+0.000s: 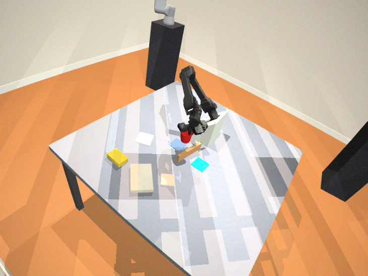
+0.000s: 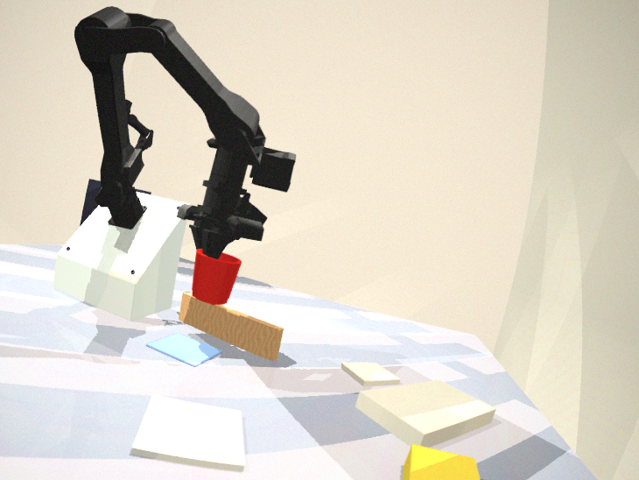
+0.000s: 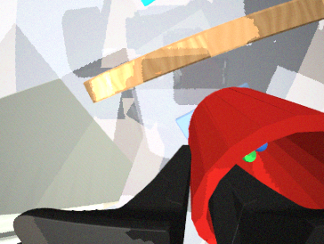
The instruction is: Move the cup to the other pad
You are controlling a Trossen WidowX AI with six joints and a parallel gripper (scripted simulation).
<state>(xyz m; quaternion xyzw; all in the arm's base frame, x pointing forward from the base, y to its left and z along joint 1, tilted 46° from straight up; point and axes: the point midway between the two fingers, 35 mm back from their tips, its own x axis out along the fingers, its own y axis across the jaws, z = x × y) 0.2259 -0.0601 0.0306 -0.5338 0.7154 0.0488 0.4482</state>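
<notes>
We find the black parallel-jaw gripper clamped on the rim of the red tapered plastic cup, held off the table above the wooden plank; inside it sit a green marble and a blue marble

Bright, even light; blocky striped shadows across the table; coarse, pixelated edges.

On the grey-striped table, the red plastic cup hangs in the black pincer above the upright wooden plank. The pale blue flat pad lies on one side of the plank, the cyan flat pad on the other.
</notes>
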